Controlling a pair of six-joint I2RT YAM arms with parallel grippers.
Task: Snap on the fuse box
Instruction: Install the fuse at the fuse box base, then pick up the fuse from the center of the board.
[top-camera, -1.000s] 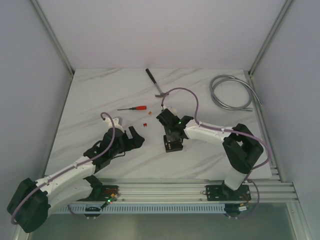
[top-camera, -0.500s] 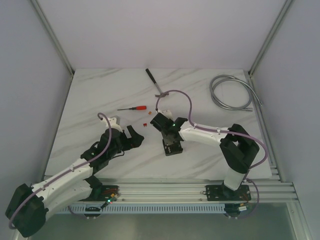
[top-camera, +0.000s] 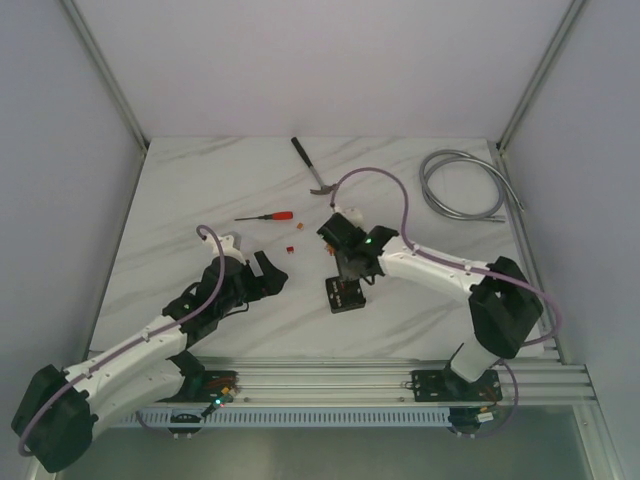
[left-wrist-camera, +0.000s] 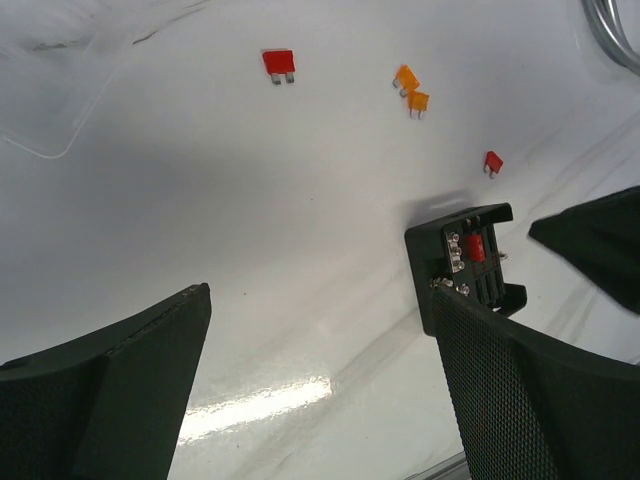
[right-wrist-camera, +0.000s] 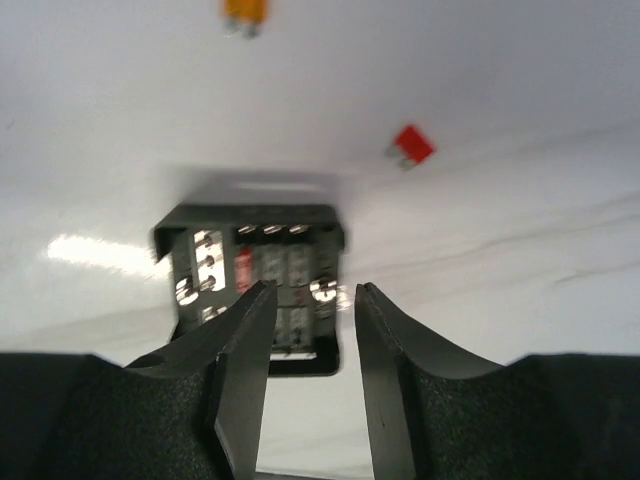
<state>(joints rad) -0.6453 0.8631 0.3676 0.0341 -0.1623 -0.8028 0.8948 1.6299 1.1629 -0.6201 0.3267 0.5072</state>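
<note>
the fuse box (top-camera: 344, 294) lies open-faced, seemingly not yet snapped on; the right gripper (right-wrist-camera: 312, 298) above it and left gripper (left-wrist-camera: 320, 292) nearby are parted, empty.

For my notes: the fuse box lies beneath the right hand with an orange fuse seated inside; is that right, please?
The seated fuse is red, not orange, as the left wrist view shows; the fuse box lies beneath the right hand.

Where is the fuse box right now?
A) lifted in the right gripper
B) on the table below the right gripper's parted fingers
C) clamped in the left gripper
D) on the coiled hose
B: the fuse box sits on the table, the right gripper above it with jaws apart, gripping nothing.
</note>
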